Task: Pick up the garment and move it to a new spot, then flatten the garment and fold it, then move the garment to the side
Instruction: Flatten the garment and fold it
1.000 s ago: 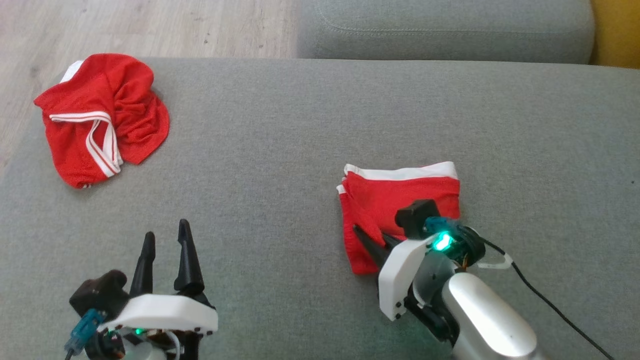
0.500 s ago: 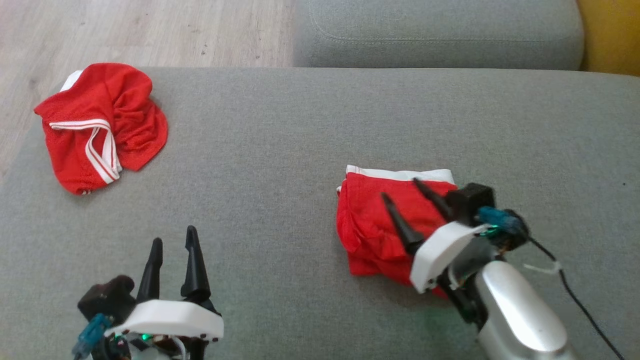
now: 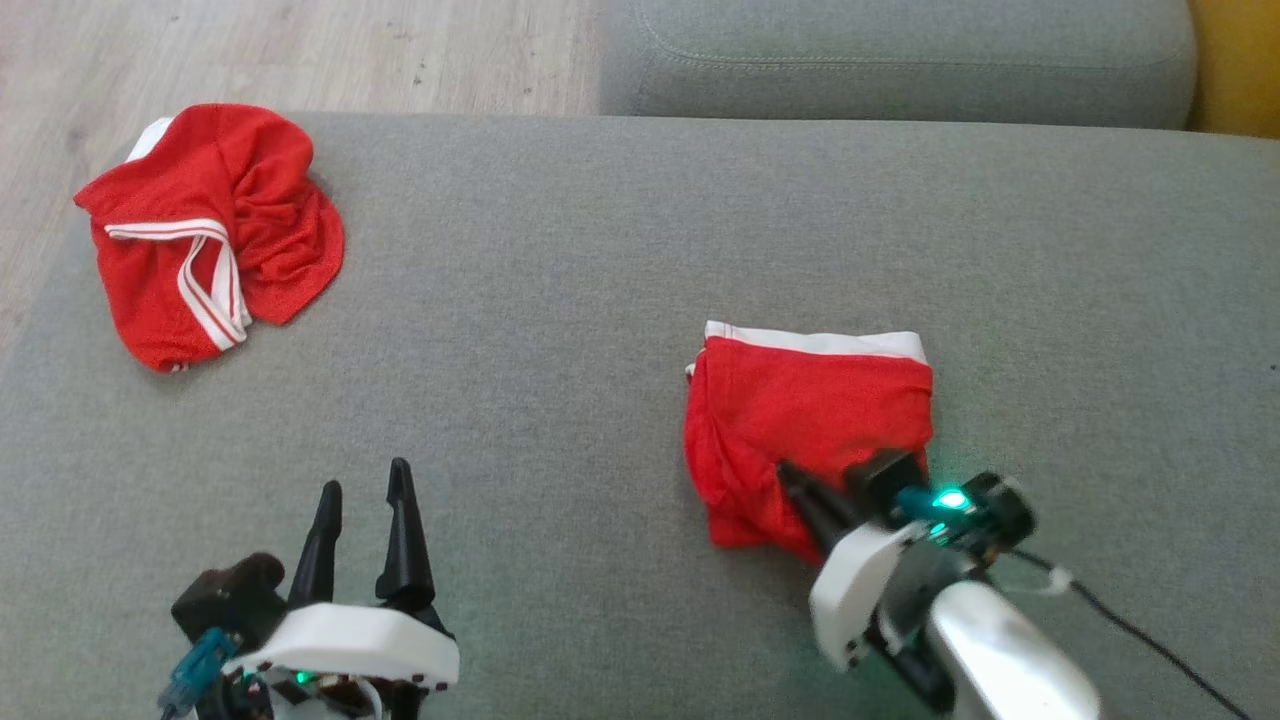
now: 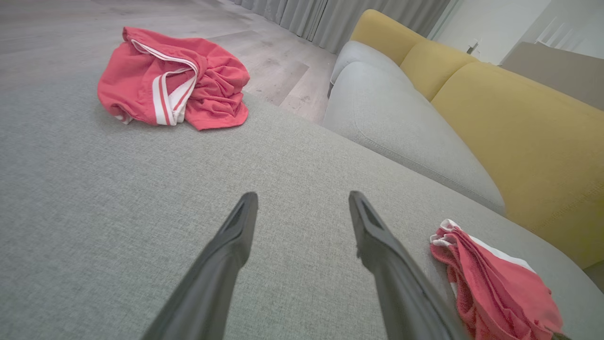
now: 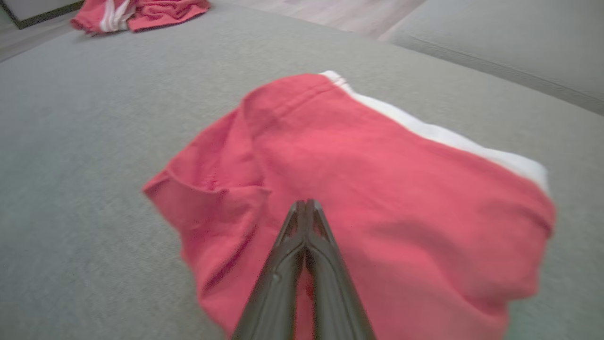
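Note:
A folded red garment [image 3: 810, 410] with a white waistband along its far edge lies right of centre on the grey cushion [image 3: 560, 300]. My right gripper [image 3: 785, 470] is shut, its fingers pressed together and pointing over the garment's near part; in the right wrist view the closed tips [image 5: 306, 203] lie against the red cloth [image 5: 377, 179], with no fabric seen pinched between them. At the lower left my left gripper [image 3: 365, 475] stands open above bare cushion, empty. The left wrist view shows its spread fingers [image 4: 303, 196] and the folded garment [image 4: 490, 283] off to the right.
A second red garment with white stripes [image 3: 210, 230] lies crumpled at the cushion's far left corner, also visible as a crumpled heap [image 4: 174, 85]. Wooden floor [image 3: 300, 50] runs beyond that edge. A grey seat cushion [image 3: 900, 60] and yellow backrests [image 4: 519, 118] border the far side.
My right gripper opened over the folded garment half a second ago, and has since shut and drawn back toward its near edge. The head camera shifted slightly. The left arm stayed put.

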{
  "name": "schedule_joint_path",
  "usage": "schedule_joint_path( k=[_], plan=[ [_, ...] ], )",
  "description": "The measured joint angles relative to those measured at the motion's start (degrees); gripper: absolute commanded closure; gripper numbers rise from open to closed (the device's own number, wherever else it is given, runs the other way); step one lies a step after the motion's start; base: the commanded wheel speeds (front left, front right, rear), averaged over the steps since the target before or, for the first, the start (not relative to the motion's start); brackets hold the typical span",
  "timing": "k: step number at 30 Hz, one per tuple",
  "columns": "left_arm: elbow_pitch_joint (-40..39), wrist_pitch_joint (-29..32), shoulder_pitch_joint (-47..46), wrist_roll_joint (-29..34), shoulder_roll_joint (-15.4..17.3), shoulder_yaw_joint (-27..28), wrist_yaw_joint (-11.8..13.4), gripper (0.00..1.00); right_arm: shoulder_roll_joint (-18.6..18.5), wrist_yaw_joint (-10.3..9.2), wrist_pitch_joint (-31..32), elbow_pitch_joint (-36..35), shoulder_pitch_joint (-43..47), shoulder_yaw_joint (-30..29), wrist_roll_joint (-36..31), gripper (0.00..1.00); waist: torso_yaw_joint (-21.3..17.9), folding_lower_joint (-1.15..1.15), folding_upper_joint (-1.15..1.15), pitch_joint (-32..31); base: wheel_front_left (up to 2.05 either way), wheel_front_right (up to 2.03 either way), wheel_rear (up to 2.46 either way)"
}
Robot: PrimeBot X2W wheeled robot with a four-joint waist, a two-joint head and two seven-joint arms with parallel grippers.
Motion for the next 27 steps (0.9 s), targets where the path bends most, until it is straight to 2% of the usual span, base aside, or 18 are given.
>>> schedule_joint_path(
  k=[6,11,17,18,19,20,21,27],
  plan=[
    [0.03,0.0,-0.02,0.0,0.0,0.02,0.01,0.0,0.01,0.0,-0.89,1.4,-0.19,9.21,3.37,1.0,0.32,0.0,0.0,0.27,0.0,0.0,0.0],
    [0.03,0.0,-0.02,0.0,0.0,0.03,0.01,0.0,-0.08,0.0,-0.88,3.14,-0.92,14.65,5.99,1.0,0.1,0.0,0.0,0.55,0.0,0.0,0.0],
    [0.67,-0.01,-0.12,0.03,0.0,0.04,0.0,0.0,-0.2,0.0,-3.0,4.37,-4.11,15.64,7.44,1.0,-0.57,0.0,0.0,0.56,0.0,0.0,0.0],
    [0.81,-0.01,-0.12,0.23,0.0,0.03,-0.01,0.0,-0.2,0.0,-3.6,4.37,-4.33,15.5,7.64,0.97,-0.72,0.0,0.0,0.41,0.0,0.0,0.0],
    [0.97,-0.04,-0.12,0.56,0.01,0.02,-0.09,0.0,-0.2,0.0,-4.31,4.36,-4.49,15.16,7.68,0.77,-0.86,0.0,0.0,0.21,0.0,0.0,0.0],
    [1.13,-0.07,-0.14,0.59,0.0,0.02,-0.1,0.0,-0.19,0.0,-5.08,4.28,-4.61,14.48,7.67,0.52,-1.0,0.0,0.0,-0.05,0.0,0.0,0.0],
    [1.37,-0.07,-0.15,0.6,0.01,0.0,-0.1,0.0,-0.19,0.0,-5.91,4.16,-4.66,13.61,7.67,0.0,-1.13,0.0,0.0,-0.36,0.0,0.0,0.0],
    [3.27,-0.45,-0.81,3.56,0.13,-1.23,-0.52,0.0,0.66,0.0,-8.83,1.72,-3.55,3.67,6.36,0.0,-2.09,0.0,0.0,-2.88,0.0,0.0,0.0]
  ],
)
